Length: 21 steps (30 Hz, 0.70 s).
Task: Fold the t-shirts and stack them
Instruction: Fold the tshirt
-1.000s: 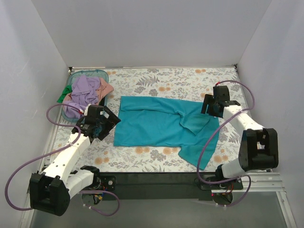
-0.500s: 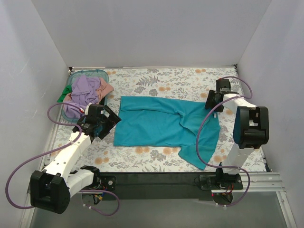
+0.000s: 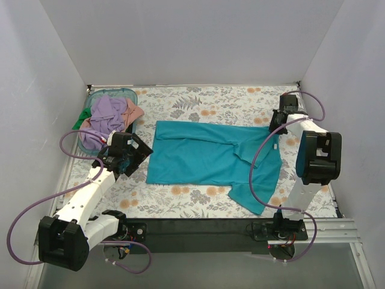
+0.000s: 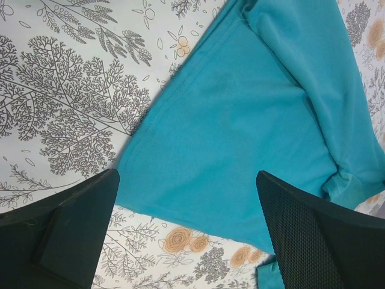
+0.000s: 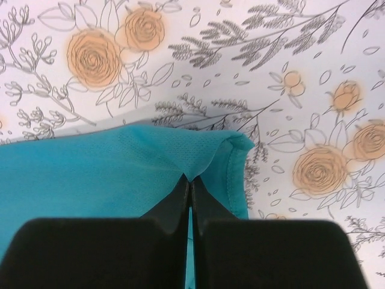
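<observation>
A teal-blue t-shirt (image 3: 204,158) lies spread on the flowered table, its right part creased and hanging toward the front. My right gripper (image 3: 277,124) is at the shirt's far right corner. In the right wrist view this gripper (image 5: 189,180) is shut on a pinch of the teal cloth (image 5: 120,174) beside the hem. My left gripper (image 3: 136,154) hovers over the shirt's left bottom corner. In the left wrist view it (image 4: 187,195) stands wide open above the teal cloth (image 4: 240,120), holding nothing. Lavender (image 3: 107,112), salmon-pink (image 3: 136,112) and green (image 3: 78,124) shirts are heaped at the back left.
The teal plastic basket (image 3: 129,92) holding the heaped shirts stands in the back left corner. White walls close in the table on the left, back and right. Purple cables loop round both arms.
My right gripper moved a little toward the back, shut on the teal shirt's corner and drew the cloth slightly rightward. The left arm hardly moved.
</observation>
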Tool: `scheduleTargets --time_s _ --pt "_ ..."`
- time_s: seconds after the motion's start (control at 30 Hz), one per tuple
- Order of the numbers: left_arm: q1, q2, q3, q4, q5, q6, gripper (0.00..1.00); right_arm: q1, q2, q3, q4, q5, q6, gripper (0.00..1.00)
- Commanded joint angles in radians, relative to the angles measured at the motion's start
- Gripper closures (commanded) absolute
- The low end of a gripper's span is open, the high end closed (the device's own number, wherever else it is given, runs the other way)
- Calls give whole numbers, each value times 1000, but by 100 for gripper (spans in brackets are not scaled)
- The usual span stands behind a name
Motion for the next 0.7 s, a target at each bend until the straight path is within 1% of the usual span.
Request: scheduleTargets --time_s 0.0,0.1,0.13,0.23,0.27,0.33,0.4,0.43,0.47,0.5,0.53,0.57,0.6,0.63,0.67 --pt "0 -7 -5 -3 -23 7 2 -17 23 68 19 16 -46 99" --pt "-1 6 -2 -7 -23 7 2 -22 54 106 2 -1 -64 99" --pt "0 7 0 -7 -21 9 2 -23 69 118 -5 -6 -67 97" --pt "-1 15 1 -7 -18 9 2 -23 92 132 -13 -4 -73 81" --pt "-1 15 1 -9 -11 10 2 -23 93 137 -17 -3 -75 70" --pt "-1 15 3 -12 0 13 2 -23 81 146 -51 1 -72 61" --pt "-1 16 3 -12 26 23 2 -23 54 157 -103 -1 -60 45" --pt "0 19 3 -14 41 29 2 -23 3 154 -141 0 -50 36" --pt "-1 24 3 -14 57 32 2 -23 -32 111 -146 -3 -46 14" --pt "-1 35 1 -15 80 36 2 -23 -73 82 -148 -10 -37 2" --pt "-1 41 -2 -15 109 38 2 -22 -162 51 -146 -13 -21 2" --pt "-1 47 -9 -21 121 40 2 -22 -208 11 -146 -24 -15 2" --pt "0 52 -17 -20 143 37 2 -22 -256 -67 -148 -61 -10 2" --pt "-1 59 -25 -20 150 32 2 -22 -350 -117 -151 -72 9 2" --pt "0 64 -34 -11 161 29 2 -22 -400 -162 -156 -81 25 2"
